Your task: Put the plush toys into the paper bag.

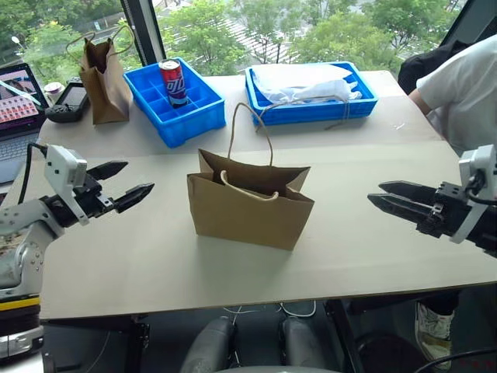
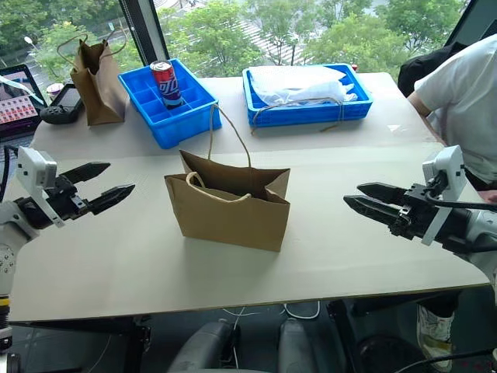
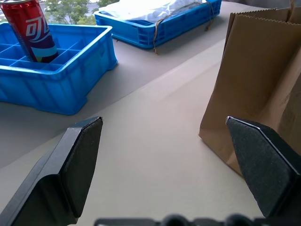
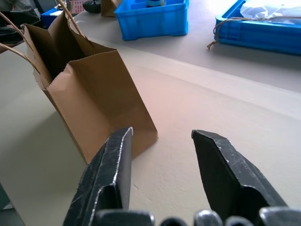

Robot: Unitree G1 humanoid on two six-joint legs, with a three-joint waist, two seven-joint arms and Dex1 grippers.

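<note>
Paper bag: upright mid-desk, mouth open; plush toys unseen, judged inside. Left claw, right claw: both spread, empty, flanking it. Keep your claws clear of the handles.

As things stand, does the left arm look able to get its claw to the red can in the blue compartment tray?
Probably yes. The left claw hangs open over bare table, and the red can stands upright and uncovered in the compartment tray, beyond it. The paper bag sits off to the side, not between them.
</note>
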